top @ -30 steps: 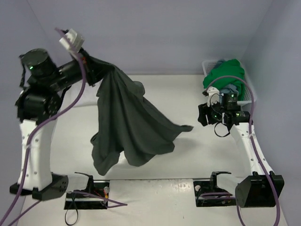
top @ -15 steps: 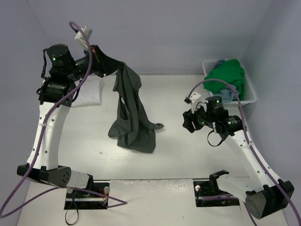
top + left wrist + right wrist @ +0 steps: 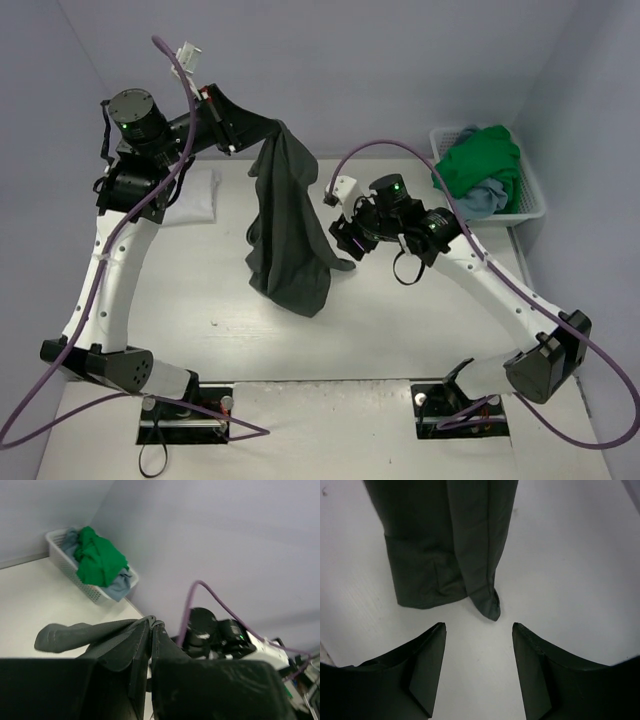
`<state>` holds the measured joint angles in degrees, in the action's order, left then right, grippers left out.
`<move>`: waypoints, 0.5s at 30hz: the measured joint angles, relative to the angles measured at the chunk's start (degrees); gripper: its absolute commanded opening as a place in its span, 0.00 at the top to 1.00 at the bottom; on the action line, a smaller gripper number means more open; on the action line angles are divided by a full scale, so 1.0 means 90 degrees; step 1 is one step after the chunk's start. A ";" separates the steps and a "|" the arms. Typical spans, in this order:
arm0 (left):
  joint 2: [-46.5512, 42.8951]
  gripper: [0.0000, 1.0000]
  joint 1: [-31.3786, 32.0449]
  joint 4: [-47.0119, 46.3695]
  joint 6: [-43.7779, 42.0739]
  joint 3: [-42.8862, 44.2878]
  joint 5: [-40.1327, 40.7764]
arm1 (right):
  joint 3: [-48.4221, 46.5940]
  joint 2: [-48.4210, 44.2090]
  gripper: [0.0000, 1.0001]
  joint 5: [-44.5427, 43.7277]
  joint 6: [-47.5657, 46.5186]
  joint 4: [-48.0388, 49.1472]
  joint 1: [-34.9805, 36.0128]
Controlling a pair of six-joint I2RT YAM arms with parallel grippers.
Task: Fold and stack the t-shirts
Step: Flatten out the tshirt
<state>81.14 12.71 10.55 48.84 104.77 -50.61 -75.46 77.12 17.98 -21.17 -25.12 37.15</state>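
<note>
The dark olive-grey shirt [image 3: 290, 240] hangs over the middle of the counter [image 3: 400, 330], its lower edge at or just above the surface, with open room on every side. The left end effector [image 3: 262, 135], raised high, is clamped on the shirt's top edge. The right end effector [image 3: 479, 630], stretched across, stands wide and empty near the lower corner.

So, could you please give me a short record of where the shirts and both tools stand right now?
left tool: shut on dark olive-grey shirt, raised
dark olive-grey shirt: hangs bunched, unfolded, over the table
right tool: open, empty, aimed at the hanging shirt's lower corner
white shirt: folded flat, far left of table
green shirt: crumpled in basket
light blue shirt: in basket, under the green one
</note>
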 measured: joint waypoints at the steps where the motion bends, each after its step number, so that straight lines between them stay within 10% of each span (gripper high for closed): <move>1: 0.0002 1.00 0.0087 0.0010 -0.0053 0.0080 -0.0053 | -0.0104 0.0107 0.47 -0.0056 -0.0044 0.0104 0.0012; 15: -0.0335 1.00 0.0284 0.0063 -0.0469 0.0622 -0.0384 | 0.1831 0.1088 0.43 -0.0255 -0.0478 0.1739 -0.0464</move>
<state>78.13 15.27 11.11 44.62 110.37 -54.06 -58.98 86.91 15.68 -25.47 -9.47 32.97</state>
